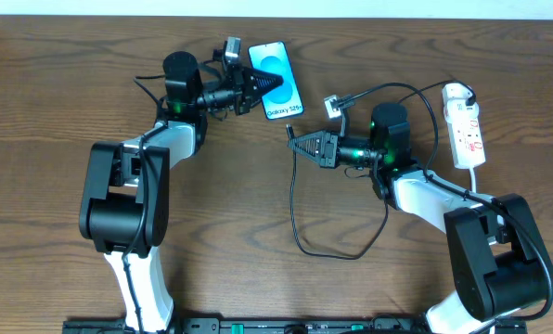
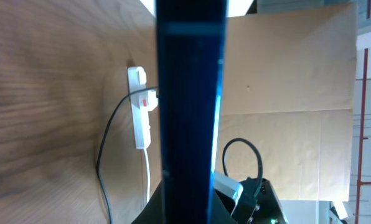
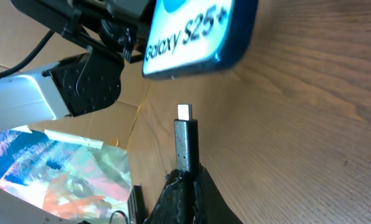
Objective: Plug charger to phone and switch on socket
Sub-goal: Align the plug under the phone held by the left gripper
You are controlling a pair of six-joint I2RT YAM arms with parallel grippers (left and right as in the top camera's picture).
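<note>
The phone (image 1: 276, 80), blue screen with black text, is held tilted above the table's back centre. My left gripper (image 1: 265, 90) is shut on it; in the left wrist view the phone (image 2: 190, 106) runs edge-on up the frame. My right gripper (image 1: 298, 142) is shut on the charger plug (image 3: 185, 142), whose metal tip points at the phone's lower end (image 3: 198, 34) with a small gap between them. The black charger cable (image 1: 300, 218) loops across the table. The white socket (image 1: 466, 125) lies at the far right, also in the left wrist view (image 2: 142, 106).
A white camera sits on the right gripper. The socket's white cord (image 1: 478, 176) runs toward the front right. A cardboard panel (image 2: 285, 93) stands beyond the table edge.
</note>
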